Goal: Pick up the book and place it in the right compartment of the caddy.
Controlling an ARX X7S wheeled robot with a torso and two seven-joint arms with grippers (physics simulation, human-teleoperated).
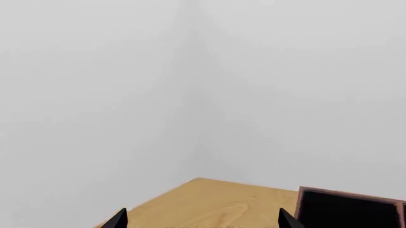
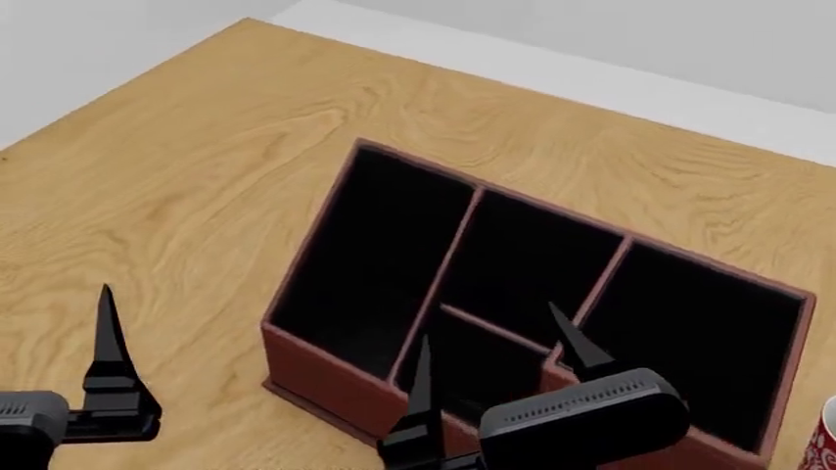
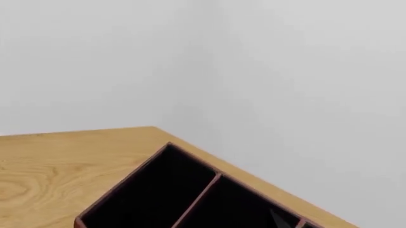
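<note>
Reddish-brown and black inside, the caddy [image 2: 327, 367] is sitting on the wooden table [image 2: 196, 166], and you are looking down into its four sections from the head view. Your right gripper [image 2: 503, 367] is hovering over the caddy's near side, its two dark fingers spread apart with nothing between them, one finger [image 2: 421, 392] over a small near section and the other by the divider next to it. The right compartment [image 2: 692, 343] is lying just beyond that gripper, black-lined and holding nothing you can see. Your left gripper [image 2: 112, 343] is hanging over bare table well apart from the caddy's long narrow section [image 2: 366, 255]; only one finger is showing in the head view, but the left wrist view is showing both tips spread wide with nothing held. The book is not showing in any view. A red-and-white mug [image 2: 823, 441] is peeking in just beside the caddy's near-right corner.
</note>
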